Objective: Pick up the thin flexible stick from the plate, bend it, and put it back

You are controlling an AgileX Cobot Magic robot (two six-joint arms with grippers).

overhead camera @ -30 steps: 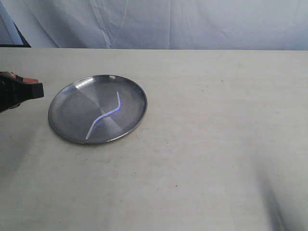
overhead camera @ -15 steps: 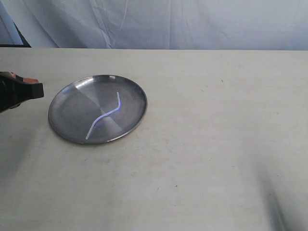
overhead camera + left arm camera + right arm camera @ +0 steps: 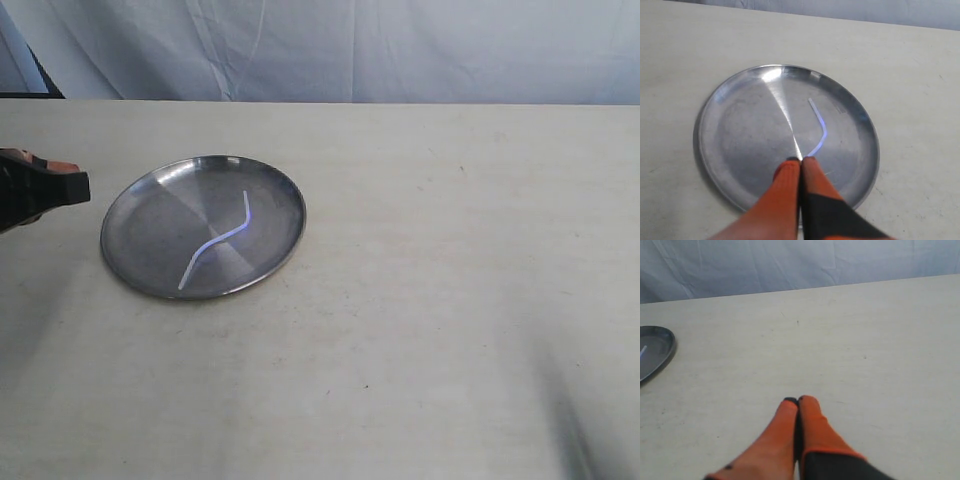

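Plate (image 3: 150, 235): round, shallow, shiny brushed metal with a low rim, on a matte pale table (image 3: 450, 300).
Stick (image 3: 222, 240): thin translucent white rod with a bluish glint, bent into an S, lying inside the plate, right of its centre.
Left claw (image 3: 800, 161): orange, pressed closed and empty, off the plate's left rim, clear of the stick.
Right claw (image 3: 798, 400): orange, closed and empty, over the table, well apart from the plate.

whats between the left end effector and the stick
Exterior view: only bare beige table and the rim of the shiny round metal plate separate the left end effector from the thin bluish-white stick.
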